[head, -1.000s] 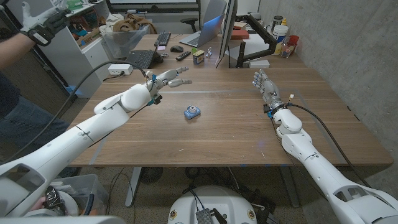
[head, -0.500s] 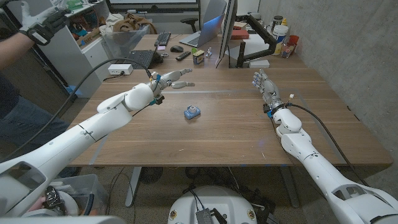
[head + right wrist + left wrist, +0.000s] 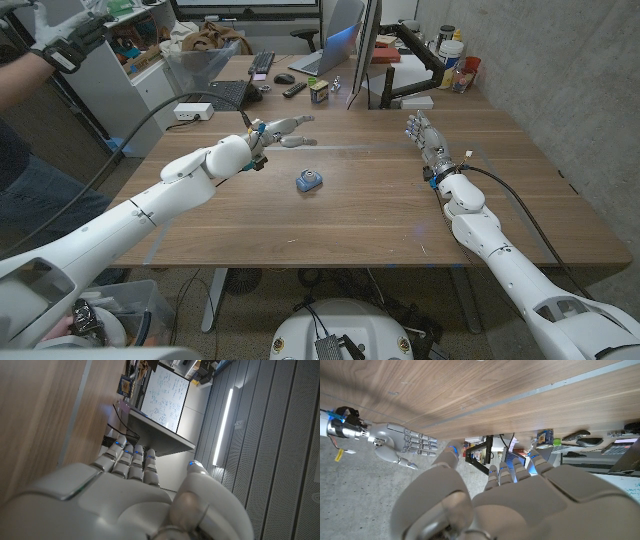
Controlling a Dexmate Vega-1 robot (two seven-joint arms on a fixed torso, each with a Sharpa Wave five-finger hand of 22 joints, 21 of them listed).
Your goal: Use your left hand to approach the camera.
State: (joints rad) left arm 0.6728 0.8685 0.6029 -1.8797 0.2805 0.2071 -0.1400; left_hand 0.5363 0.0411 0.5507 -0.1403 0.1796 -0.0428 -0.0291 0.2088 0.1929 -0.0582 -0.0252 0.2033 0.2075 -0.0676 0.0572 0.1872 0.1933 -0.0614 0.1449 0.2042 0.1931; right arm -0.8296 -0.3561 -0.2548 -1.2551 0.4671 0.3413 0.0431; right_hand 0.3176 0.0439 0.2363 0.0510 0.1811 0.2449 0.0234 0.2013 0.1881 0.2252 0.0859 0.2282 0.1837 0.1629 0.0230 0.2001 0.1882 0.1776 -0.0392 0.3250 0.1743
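A small blue camera (image 3: 308, 181) sits on the wooden table (image 3: 360, 215), near the middle. My left hand (image 3: 281, 130) hovers beyond it and a little to its left, fingers apart and stretched out, holding nothing. From its wrist view the left hand (image 3: 490, 495) reaches over the table, short of its far edge. My right hand (image 3: 424, 135) is held on edge above the table's right side, fingers straight and apart, empty; it also shows as the right hand (image 3: 402, 445) in the left wrist view and as the right hand (image 3: 135, 490) in its own view.
On the table's far part stand a monitor (image 3: 362, 45), a laptop (image 3: 225, 94), a keyboard (image 3: 262, 63), a white power strip (image 3: 193, 110) and a small box (image 3: 319, 91). Containers (image 3: 453, 50) stand at the back right. A person's gloved hand (image 3: 65, 40) shows at the left.
My left hand has drifted slightly to the right, over the table's far part. The camera and the right hand have not moved.
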